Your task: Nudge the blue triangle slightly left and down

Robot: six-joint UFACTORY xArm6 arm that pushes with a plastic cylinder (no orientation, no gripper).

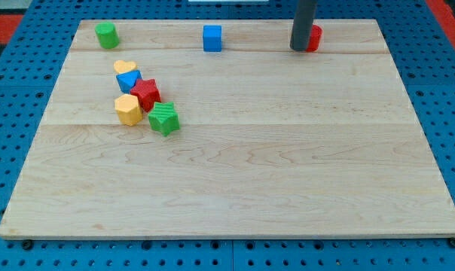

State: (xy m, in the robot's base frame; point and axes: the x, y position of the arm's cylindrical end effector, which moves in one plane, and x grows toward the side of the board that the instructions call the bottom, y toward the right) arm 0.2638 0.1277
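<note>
The blue triangle point(127, 80) lies in a cluster at the board's upper left, touching a yellow heart point(124, 68) above it and a red star point(146, 93) to its right. A yellow hexagon point(128, 109) sits below it and a green star point(164, 118) at the cluster's lower right. My tip point(298, 48) rests near the view's top right, far right of the cluster, just left of a red block point(314, 38) that the rod partly hides.
A green cylinder point(106, 35) stands at the top left corner. A blue cube point(212, 38) stands at the top middle. The wooden board point(235, 181) lies on a blue pegboard surface point(9, 113).
</note>
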